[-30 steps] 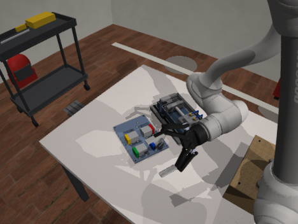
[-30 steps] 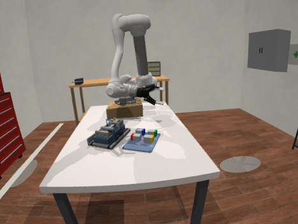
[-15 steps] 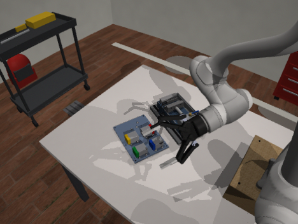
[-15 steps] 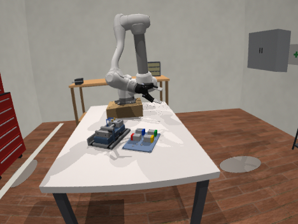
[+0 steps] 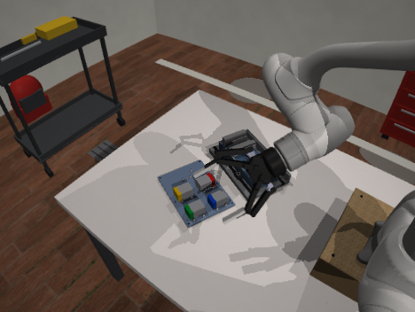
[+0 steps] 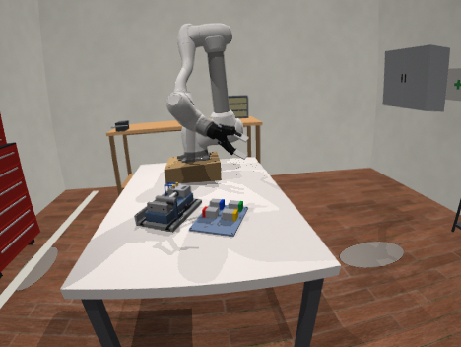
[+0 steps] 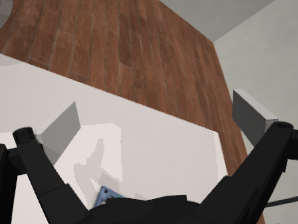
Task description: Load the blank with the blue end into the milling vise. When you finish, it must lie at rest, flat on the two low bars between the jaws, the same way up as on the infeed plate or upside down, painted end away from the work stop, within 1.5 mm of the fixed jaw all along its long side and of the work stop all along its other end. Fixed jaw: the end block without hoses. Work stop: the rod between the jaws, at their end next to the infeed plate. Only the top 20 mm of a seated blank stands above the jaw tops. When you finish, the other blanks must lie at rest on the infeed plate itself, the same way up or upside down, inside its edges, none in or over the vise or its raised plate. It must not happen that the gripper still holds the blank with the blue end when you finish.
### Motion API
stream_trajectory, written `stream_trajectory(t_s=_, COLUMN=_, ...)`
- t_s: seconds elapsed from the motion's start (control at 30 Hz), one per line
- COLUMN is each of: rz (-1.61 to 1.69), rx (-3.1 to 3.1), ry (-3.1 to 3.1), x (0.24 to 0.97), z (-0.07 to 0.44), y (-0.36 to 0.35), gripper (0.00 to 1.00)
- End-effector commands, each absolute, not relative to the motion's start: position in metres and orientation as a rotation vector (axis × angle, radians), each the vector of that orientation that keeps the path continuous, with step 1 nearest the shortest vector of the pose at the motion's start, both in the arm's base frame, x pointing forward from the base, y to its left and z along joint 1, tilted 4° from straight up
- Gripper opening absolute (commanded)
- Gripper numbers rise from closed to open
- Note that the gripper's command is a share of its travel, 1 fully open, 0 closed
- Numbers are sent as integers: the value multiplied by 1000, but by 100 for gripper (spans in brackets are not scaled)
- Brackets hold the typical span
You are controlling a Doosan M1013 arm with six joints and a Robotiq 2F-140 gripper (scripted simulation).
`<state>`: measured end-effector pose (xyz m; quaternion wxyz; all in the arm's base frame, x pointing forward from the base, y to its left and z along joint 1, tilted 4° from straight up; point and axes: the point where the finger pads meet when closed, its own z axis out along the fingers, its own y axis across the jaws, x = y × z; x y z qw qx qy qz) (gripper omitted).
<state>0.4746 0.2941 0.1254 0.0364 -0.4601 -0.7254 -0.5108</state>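
Note:
The blank with the blue end point(image 5: 217, 198) point(image 6: 216, 203) lies flat on the blue infeed plate point(image 5: 168, 183) point(image 6: 217, 228), at the corner nearest the vise. Blanks with red point(image 5: 206, 181), yellow point(image 5: 183, 191) and green point(image 5: 194, 208) ends lie beside it on the plate. The milling vise point(image 5: 237, 139) point(image 6: 164, 207) stands next to the plate, with nothing showing between its jaws. My gripper point(image 5: 218, 191) point(image 6: 237, 146) point(image 7: 153, 109) is wide open and empty. It hangs high above the table, tilted, near the arm's base. In the wrist view only a corner of the plate point(image 7: 106, 195) shows.
The arm stands on a wooden pedestal point(image 5: 350, 230) point(image 6: 192, 170) at the table's end. A black cart point(image 5: 53, 89) stands on the floor to the left, a red tool cabinet point(image 5: 401, 111) point(image 6: 15, 197) to the side, and a wooden workbench point(image 6: 148, 127) behind.

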Motion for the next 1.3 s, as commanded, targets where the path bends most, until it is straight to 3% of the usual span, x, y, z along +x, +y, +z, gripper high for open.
stream_trajectory(t_s=0.0, rz=-1536, rx=-1447, ry=-2231, x=478, z=127, y=292, gripper=100)
stream_trajectory(t_s=1.27, rz=-1075, rx=-1927, ry=-2214, x=540, z=151, y=250, gripper=100)
